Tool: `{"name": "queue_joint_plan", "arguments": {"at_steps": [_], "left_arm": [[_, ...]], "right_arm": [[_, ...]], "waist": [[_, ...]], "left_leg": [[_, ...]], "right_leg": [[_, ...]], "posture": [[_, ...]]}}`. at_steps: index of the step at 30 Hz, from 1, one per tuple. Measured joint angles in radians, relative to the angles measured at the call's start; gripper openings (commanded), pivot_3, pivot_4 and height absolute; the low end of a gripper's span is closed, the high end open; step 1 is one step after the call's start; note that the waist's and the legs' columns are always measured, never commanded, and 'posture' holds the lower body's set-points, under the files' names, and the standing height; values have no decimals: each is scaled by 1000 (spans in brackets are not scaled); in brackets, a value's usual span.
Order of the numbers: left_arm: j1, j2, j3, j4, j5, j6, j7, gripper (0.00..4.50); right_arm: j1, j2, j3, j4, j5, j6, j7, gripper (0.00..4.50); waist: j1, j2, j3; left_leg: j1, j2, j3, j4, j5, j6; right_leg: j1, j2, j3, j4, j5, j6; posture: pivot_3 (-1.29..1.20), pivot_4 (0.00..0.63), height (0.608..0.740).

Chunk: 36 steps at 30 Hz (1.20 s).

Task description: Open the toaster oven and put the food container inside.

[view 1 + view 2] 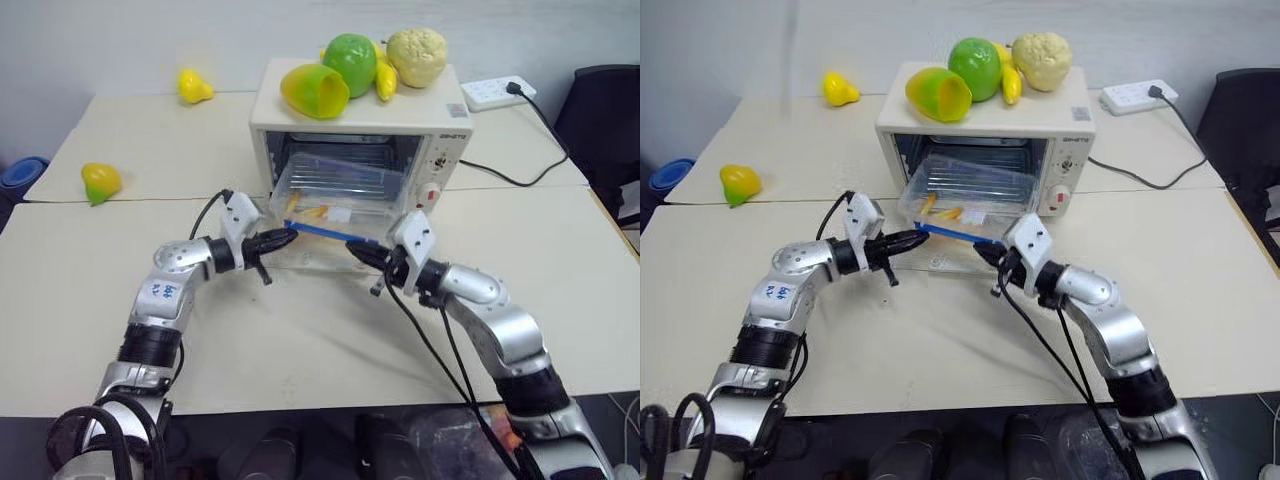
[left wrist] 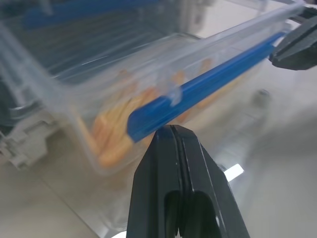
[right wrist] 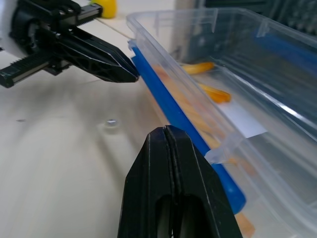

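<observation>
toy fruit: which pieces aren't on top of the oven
The two small yellow pieces on the table: one far back, one yellow-green nearer, at the left edge. The others sit on the oven roof.

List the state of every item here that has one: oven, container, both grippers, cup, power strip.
toaster oven: door down, open.
food container: no lid, partly inside the oven, near end sticking out over the door.
left gripper: shut, tip at the container's blue edge.
right gripper: shut, tip at the same edge.
yellow-green cup: lying on its side atop the oven.
power strip: one plug in.
</observation>
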Motion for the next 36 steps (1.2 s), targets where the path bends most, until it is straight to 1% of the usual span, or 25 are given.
{"name": "queue_joint_plan", "arguments": {"at_steps": [4, 7, 11, 14, 17, 19, 21, 24, 26, 27, 29, 30, 31, 32, 34, 36], "left_arm": [[-62, -52, 21, 83, 15, -52, 90, 0], [-113, -97, 35, 176, 41, -102, 159, 0], [-157, -129, 41, 268, 70, -170, 223, 0], [-164, -133, 44, 289, 78, -197, 230, 0], [-115, -84, 51, 226, 54, -178, 164, 0], [-62, -34, 67, 158, 21, -134, 105, 380], [-6, 38, 82, 80, -21, -86, 26, 828], [73, 162, 131, -21, -116, -24, -135, 1758], [147, 278, 169, -76, -184, -17, -292, 2379], [184, 335, 200, -82, -213, -11, -370, 2654], [236, 417, 248, -79, -271, 8, -510, 3285], [250, 445, 256, -79, -287, 17, -562, 3576], [252, 454, 258, -79, -295, 23, -587, 3679], [258, 461, 263, -86, -316, 34, -620, 4070], [266, 462, 267, -101, -338, 55, -652, 4472], [269, 455, 272, -131, -363, 83, -651, 4472]], "right_arm": [[-104, 26, -12, 167, -60, -93, -11, 21], [-173, 70, -26, 327, -104, -168, -47, 21], [-239, 113, -52, 442, -130, -240, -88, 21], [-243, 132, -59, 449, -128, -257, -83, 21], [-152, 104, -59, 325, -79, -194, 3, 21], [-81, 58, -69, 237, -39, -133, 58, 0], [-12, 4, -96, 146, 2, -86, 99, 0], [78, -90, -158, 55, 52, -67, 165, 0], [149, -162, -188, 55, 58, -108, 231, 0], [194, -197, -207, 84, 53, -133, 263, 0], [239, -225, -212, 174, 35, -196, 314, 0], [243, -223, -204, 215, 22, -227, 333, 0], [244, -220, -199, 236, 14, -243, 343, 0], [229, -202, -189, 277, 5, -278, 362, 0], [205, -177, -175, 324, -2, -328, 383, 0], [171, -136, -167, 371, -8, -365, 397, 0]], "waist": [[-17, 0, 0], [-23, 0, 0], [-29, 0, 0], [-39, 0, 0], [-47, 0, 0], [-49, 0, 0], [-50, 1, 0], [-46, 1, 0], [-45, 1, 0], [-44, 1, 0], [-43, 2, 1], [-43, 2, 1], [-43, 3, 1], [-41, 3, 1], [-42, 3, 1], [-44, 3, 1]], "left_leg": [[0, 0, 0, -1, 0, 0], [0, 0, 0, -1, 0, 0], [0, 0, 0, -1, 0, 0], [0, 1, -1, -1, 0, 0], [-1, 1, -1, -1, 0, 0], [-1, 1, -1, -2, 0, 0], [-1, 1, -1, -2, 0, 0], [-1, 1, -1, -2, 0, 0], [-1, 1, 0, -3, -1, 1], [0, 1, 0, -3, -1, 1], [0, 1, 0, -3, -1, 1], [1, 1, 1, -2, -1, 1], [1, 1, 1, -2, -1, 1], [2, 1, 1, -2, -1, 1], [2, 1, 1, -2, -1, 1], [2, 2, 1, -2, -1, 1]], "right_leg": [[0, 0, -1, 3, 0, 0], [0, -1, -3, 3, 0, 0], [0, -1, -3, 3, 0, 0], [0, -1, -4, 3, 0, 0], [-1, -2, -5, 2, 0, 0], [-1, -2, -5, 2, 0, 0], [-2, -1, -5, 2, 0, 0], [-2, -2, -5, 2, 0, 0], [-1, -2, -5, 2, 0, 0], [0, -2, -5, 1, 0, -1], [0, -2, -5, -3, 0, -1], [1, -2, -5, -3, 0, -1], [1, -2, -4, -3, 0, -1], [2, -2, -4, -2, 0, -1], [2, -2, -4, -1, 0, -1], [1, -1, -5, -1, 0, -1]], "posture": [[0, 150, 740], [0, 150, 740], [0, 150, 740], [0, 150, 740], [0, 150, 740], [0, 150, 740], [0, 150, 740], [0, 150, 740], [0, 150, 740], [0, 150, 740], [0, 150, 740], [0, 150, 740], [0, 150, 740], [0, 150, 740], [0, 150, 740], [0, 150, 740]]}}
